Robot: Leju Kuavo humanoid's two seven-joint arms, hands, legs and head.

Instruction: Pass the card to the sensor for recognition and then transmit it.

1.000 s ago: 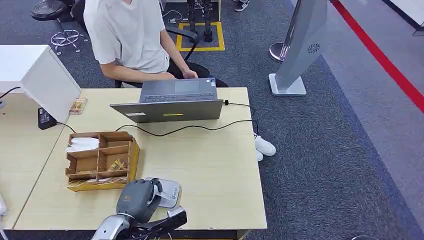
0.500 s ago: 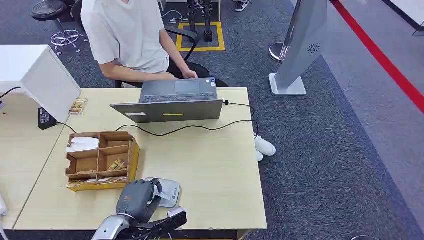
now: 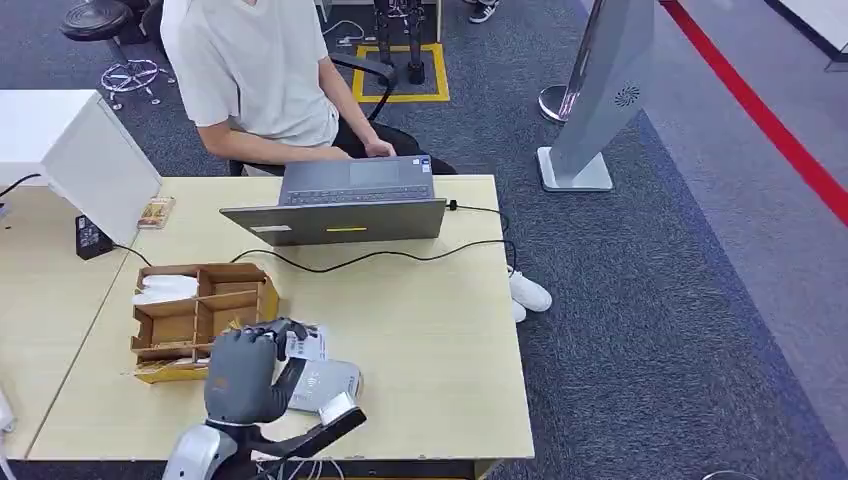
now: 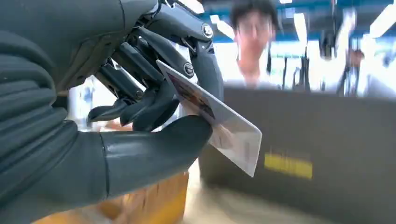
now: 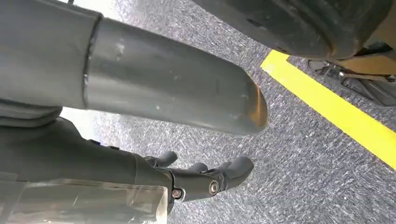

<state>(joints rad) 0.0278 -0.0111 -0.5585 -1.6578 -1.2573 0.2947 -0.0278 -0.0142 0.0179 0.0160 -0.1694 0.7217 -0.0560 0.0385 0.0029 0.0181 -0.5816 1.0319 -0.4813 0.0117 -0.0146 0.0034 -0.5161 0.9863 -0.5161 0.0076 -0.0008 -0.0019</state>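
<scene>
From the head view my left hand [image 3: 243,375] sat above the near edge of the pale wooden counter [image 3: 430,330], just beside the brown compartmented box [image 3: 200,315], with the card [image 3: 303,343] a small pale patch at my fingers and the flat grey sensor [image 3: 325,385] lying under it. My left wrist view told more: the card [image 4: 215,119] was a thin, glossy rectangle, printed on its face, pinched between my thick smooth thumb and dark jointed fingers [image 4: 163,51], tilted, with the matt grey laptop [image 4: 317,154] lid blurred behind it. My right wrist view had my right hand [image 5: 205,179] over speckled grey carpet [image 5: 299,186] with a yellow stripe; it gripped nothing, fingers loosely curved and apart.
</scene>
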